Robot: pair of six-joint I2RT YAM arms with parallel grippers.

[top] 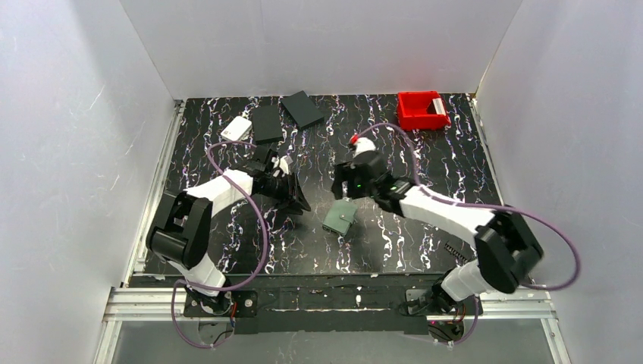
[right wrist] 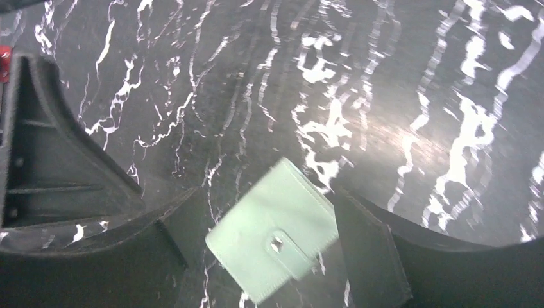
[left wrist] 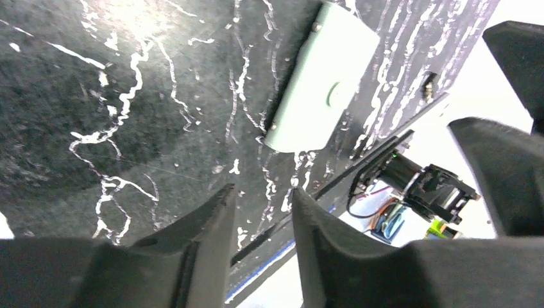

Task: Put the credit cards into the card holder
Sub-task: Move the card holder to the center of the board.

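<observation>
From my screen the worktop (top: 455, 174) is a black slab veined with white, like marble, boxed in on three sides by plain white walls (top: 326, 45). A bright glare sits on it in both wrist views. Along the far edge stand a red bin (top: 413, 120) in the right corner, one flat black rectangle (top: 303, 108) with a second (top: 267, 123) just beside it, and a white rounded box (top: 236, 128) to their left.

The card holder (top: 340, 218) lies flat near the middle of the worktop, between the two arms and nearer the right one. It is a small sage-green squarish wallet, folded shut, with a short tab across its edge carrying a small snap (right wrist: 277, 242). The right wrist view shows it slightly blurred.

My right tool (top: 345, 199) hangs just over it with the jaws spread wide. The holder sits below the gap between the fingers (right wrist: 365, 250), and I see a clear gap on the left side. My left tool (left wrist: 263, 192) is parted only a little, with nothing between its fingers. It sits low over bare worktop, apart from the holder.

The bin carries a white label (top: 437, 106), too small for me to read.
</observation>
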